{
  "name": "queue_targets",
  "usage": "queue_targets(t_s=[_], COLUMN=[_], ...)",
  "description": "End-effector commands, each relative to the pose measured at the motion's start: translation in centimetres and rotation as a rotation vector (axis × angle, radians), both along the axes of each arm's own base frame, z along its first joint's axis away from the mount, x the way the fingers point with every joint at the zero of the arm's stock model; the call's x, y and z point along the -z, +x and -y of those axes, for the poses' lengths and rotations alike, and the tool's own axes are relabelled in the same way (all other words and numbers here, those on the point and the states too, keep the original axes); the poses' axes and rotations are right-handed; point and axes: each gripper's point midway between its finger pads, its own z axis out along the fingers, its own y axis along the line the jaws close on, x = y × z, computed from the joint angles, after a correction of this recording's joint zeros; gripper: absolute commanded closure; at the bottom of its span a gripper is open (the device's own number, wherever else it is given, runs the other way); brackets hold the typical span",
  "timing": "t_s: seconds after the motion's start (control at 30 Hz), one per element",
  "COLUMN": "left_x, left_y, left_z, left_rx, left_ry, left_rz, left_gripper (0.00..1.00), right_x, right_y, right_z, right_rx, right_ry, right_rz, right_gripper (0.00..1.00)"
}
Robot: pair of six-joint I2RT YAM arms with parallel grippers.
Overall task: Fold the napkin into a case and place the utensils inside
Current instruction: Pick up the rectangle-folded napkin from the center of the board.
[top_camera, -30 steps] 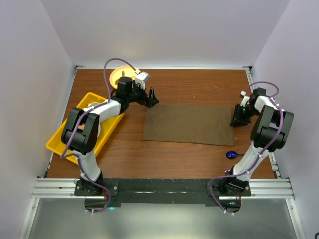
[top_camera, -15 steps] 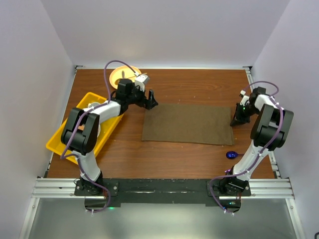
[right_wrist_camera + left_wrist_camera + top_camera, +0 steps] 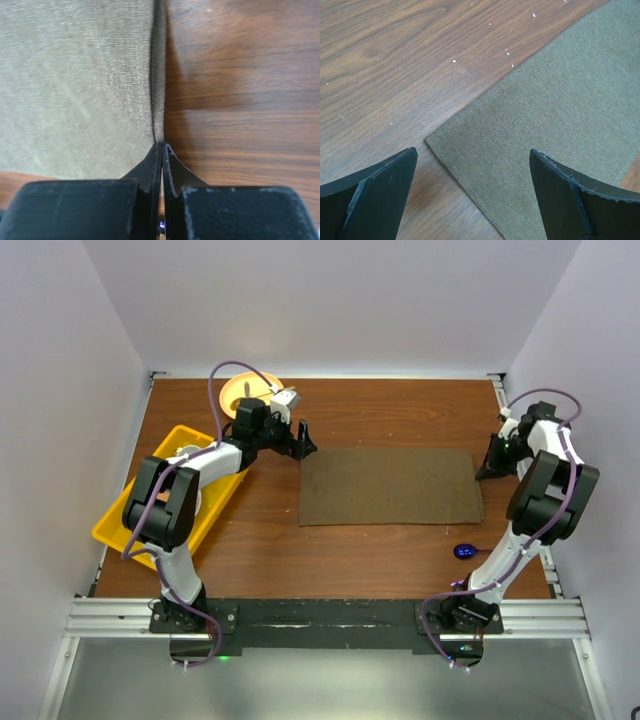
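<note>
The olive-brown napkin [image 3: 390,487] lies flat in the middle of the table as a long rectangle. My right gripper [image 3: 492,465] is at its right edge. In the right wrist view the gripper [image 3: 162,144] is shut on the napkin's edge [image 3: 159,100], which is pinched up into a ridge. My left gripper [image 3: 300,440] hangs open over the napkin's far left corner [image 3: 435,142], its fingers [image 3: 390,180] on either side of that corner and nothing held. A blue-purple spoon [image 3: 465,551] lies near the right arm, in front of the napkin.
A round yellow plate [image 3: 245,390] sits at the back left behind the left arm. A yellow bin [image 3: 120,525] stands along the left edge. White walls close in the table on three sides.
The right gripper closed on the napkin's right edge and moved right and back. The whole napkin slid right with it. The left gripper stayed open, nearly still.
</note>
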Motion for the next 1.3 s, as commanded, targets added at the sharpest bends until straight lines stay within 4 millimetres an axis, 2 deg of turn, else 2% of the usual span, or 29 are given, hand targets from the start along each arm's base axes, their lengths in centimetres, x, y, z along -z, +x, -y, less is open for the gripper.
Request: queue_targets(t_s=[0.0,0.2,0.3,0.4,0.47,0.63,0.77,0.87,0.9,1.0,1.27], left_x=[-2.6,-2.5,-2.6,-2.6,-2.5,-2.4,-2.4,-2.3,-2.3,-2.3,-2.4], left_y=[0.8,0.5,0.3,0.3,0.2,0.2,0.2,0.3,0.2,0.4,0.6], left_z=[0.5,0.3,0.2,0.2,0.1,-0.1,-0.4,-0.3,-0.3,-0.3,-0.2], left_rx=[0.022,0.025,0.025,0.024,0.024,0.024,0.02,0.018,0.019,0.017,0.016], left_ry=[-0.014,-0.002,-0.004,-0.003,-0.003,0.001,0.004,0.002,0.001,0.0,0.002], left_rz=[0.092,0.089,0.091,0.091,0.088,0.086,0.087,0.084,0.082,0.082,0.081], left_gripper=[0.0,0.0,0.0,0.0,0.0,0.0,0.0,0.0,0.0,0.0,0.0], right_x=[-2.6,-2.8,-1.9,-0.9,-0.6,0.5,0.6,0.3,0.2,-0.5,-1.7], right_y=[0.4,0.0,-0.5,-0.6,-0.4,-0.1,0.0,0.2,0.2,0.4,0.6], right_z=[-2.2,-5.4,-5.4,-4.6,-4.7,-5.6,-5.3,-4.9,-4.8,-4.7,-4.5], right_rx=[-0.024,-0.065,-0.071,-0.066,-0.068,-0.072,-0.065,-0.066,-0.067,-0.07,-0.068], right_ry=[0.106,0.184,0.175,0.13,0.144,0.216,0.2,0.173,0.168,0.156,0.136], right_rz=[0.05,0.044,0.007,-0.01,-0.012,-0.036,-0.032,-0.022,-0.019,0.002,0.037], right_gripper=[1.0,1.0,1.0,0.7,0.59,0.55,0.63,0.76,0.85,1.0,1.0])
